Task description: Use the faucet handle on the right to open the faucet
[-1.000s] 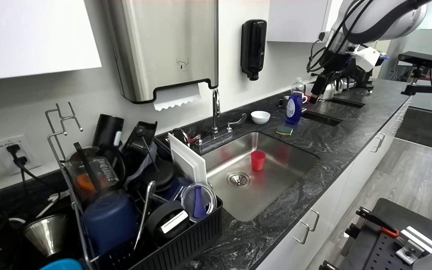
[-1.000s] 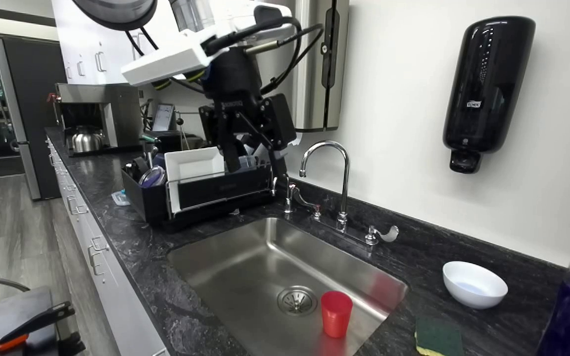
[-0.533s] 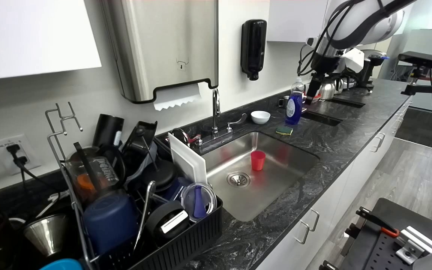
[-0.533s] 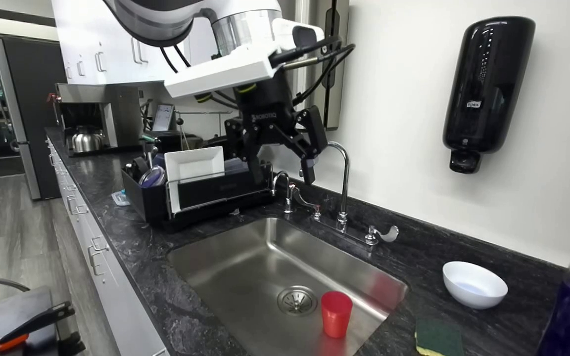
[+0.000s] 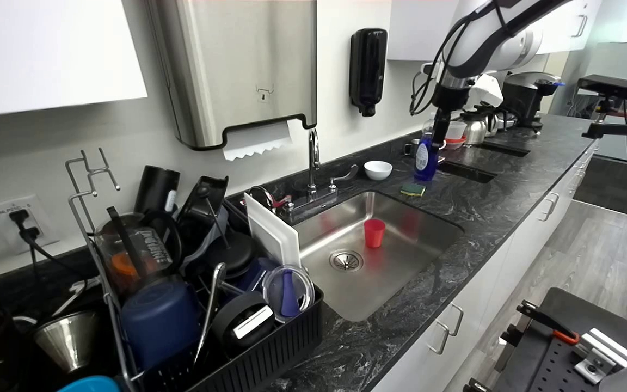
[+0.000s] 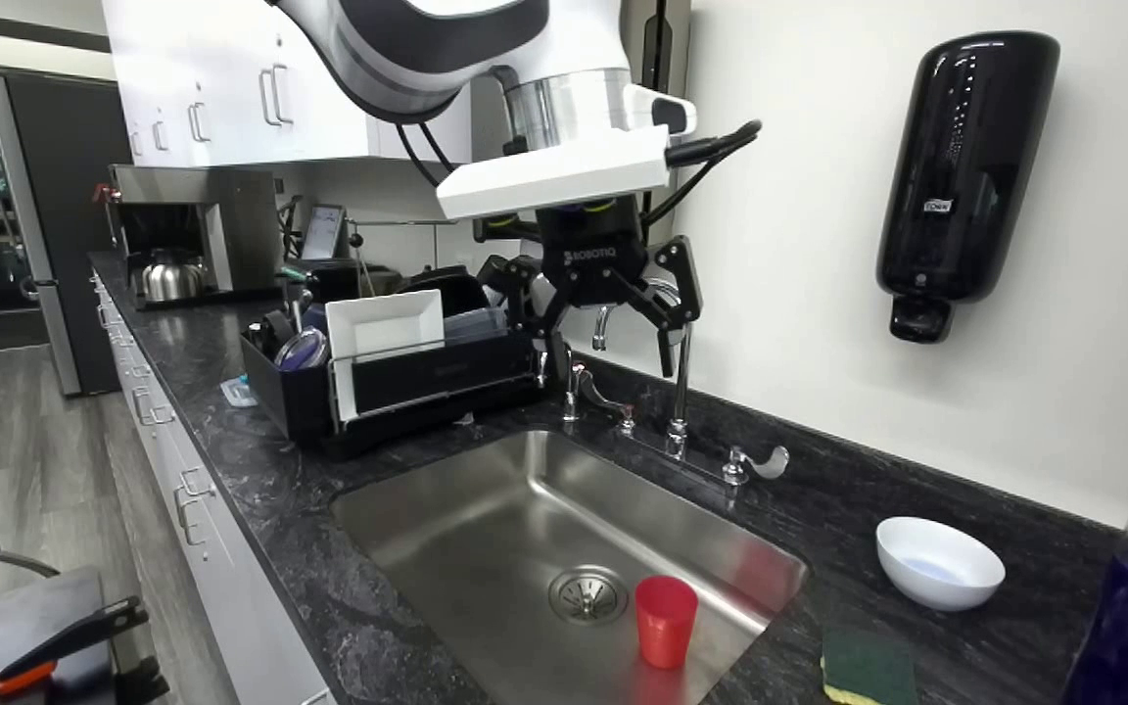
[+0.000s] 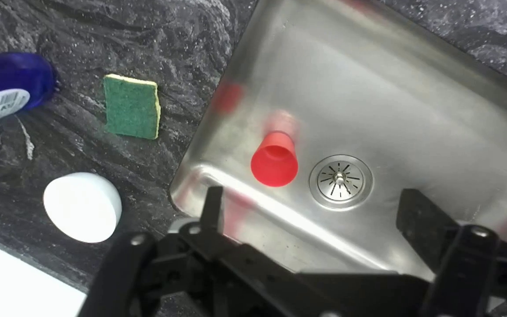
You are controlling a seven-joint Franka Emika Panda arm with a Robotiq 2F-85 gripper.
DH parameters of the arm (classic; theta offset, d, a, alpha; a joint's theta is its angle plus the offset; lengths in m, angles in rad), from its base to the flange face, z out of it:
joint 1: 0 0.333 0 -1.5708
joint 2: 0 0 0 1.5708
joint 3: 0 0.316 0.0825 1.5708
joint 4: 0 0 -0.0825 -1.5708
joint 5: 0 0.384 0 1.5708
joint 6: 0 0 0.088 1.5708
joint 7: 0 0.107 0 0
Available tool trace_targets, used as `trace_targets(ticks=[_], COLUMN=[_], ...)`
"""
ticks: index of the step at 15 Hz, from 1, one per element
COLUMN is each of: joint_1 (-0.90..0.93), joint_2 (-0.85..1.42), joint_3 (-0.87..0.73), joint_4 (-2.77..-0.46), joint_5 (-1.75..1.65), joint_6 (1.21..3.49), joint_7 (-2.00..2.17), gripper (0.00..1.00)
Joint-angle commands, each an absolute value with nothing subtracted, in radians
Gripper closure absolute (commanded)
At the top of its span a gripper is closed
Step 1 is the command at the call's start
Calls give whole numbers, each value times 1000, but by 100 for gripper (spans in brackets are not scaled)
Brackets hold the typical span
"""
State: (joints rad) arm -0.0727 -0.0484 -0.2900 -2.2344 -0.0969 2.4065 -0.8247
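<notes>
Jaws wide apart, faucet handle [image 6: 770, 464] (right-hand, silvery) lower down.

Red cup [image 6: 666, 627] in a steel sink [image 6: 466, 558]
It stands beside the drain [image 6: 587, 595]; the dark surface [image 6: 368, 627] carries a green sponge [image 7: 131, 107], white bowl [image 7: 82, 207] and blue bottle [image 7: 16, 81].

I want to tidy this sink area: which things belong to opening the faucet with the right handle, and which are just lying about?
Belonging to the job:
gripper, open and holding nothing
right-hand faucet handle
tall chrome faucet

Just lying about:
red cup, in the sink
white bowl
green-and-yellow sponge
bottle of blue liquid
dish rack
</notes>
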Motion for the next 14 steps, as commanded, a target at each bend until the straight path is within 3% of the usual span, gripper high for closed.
trace_targets(ticks=[1,14], joint_1=[-108,-198], joint_2=[62,315], joint_3=[-249,-139], joint_4=[-2105,-1838], joint_5=[-45,-57], joint_6=[2359,2356], joint_7=[-944,-1064], gripper=[0,0])
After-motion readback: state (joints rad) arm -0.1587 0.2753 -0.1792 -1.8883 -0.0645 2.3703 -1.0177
